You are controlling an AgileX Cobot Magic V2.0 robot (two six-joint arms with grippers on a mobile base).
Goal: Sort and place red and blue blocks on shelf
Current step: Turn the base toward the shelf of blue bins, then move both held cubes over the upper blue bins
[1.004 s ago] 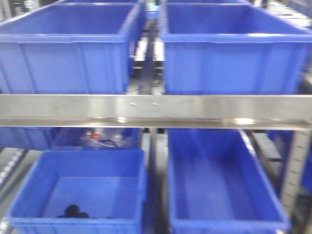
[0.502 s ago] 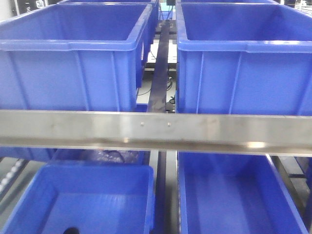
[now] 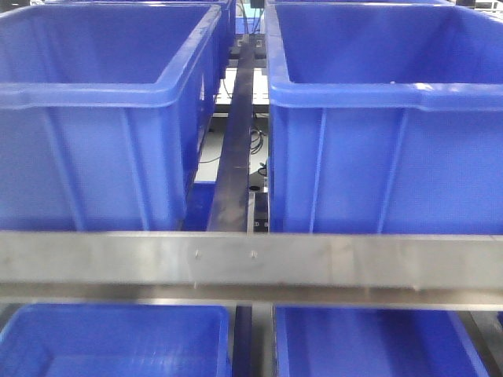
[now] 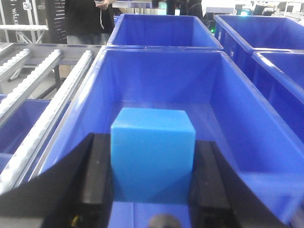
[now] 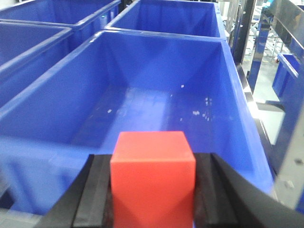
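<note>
As the front view has climbed within the last second, the front rail (image 3: pixel 314 259) of the shelf (image 3: pixel 236 157) has dropped from mid-frame to the lower third. The two upper bins, left (image 3: pixel 86 94) and right (image 3: pixel 377 94), now fill the picture, and the lower bins (image 3: pixel 118 338) show only as a strip beneath the rail. Read this as the rig having closed on the upper tier, so placing, not carrying, is probably the step in hand. Your left gripper (image 4: pixel 153 180) has its fingers (image 4: pixel 99 175) drawn in on the blue block (image 4: pixel 153 154), pads flat against two opposite faces. A bin (image 4: pixel 161 80) lies directly ahead of it with no contents visible. Your right gripper (image 5: pixel 153 194) likewise clamps the red block (image 5: pixel 153 175) between its fingers (image 5: pixel 97 190). Here the near rim of a bin (image 5: pixel 57 137) lies ahead of the block, and its floor bears only pale specks. Neither block is yet on the shelf. Around them, roller tracks (image 4: pixel 52 118) run left of the left arm's bin, a person (image 4: pixel 88 21) stands beyond, and more bins lie behind. In the way are the bins' tall walls and thick rims, which each block must probably clear before release, and the rail across the front. Neither arm shows in the front view, so you cannot tell from it which upper bin each wrist view faces.
</note>
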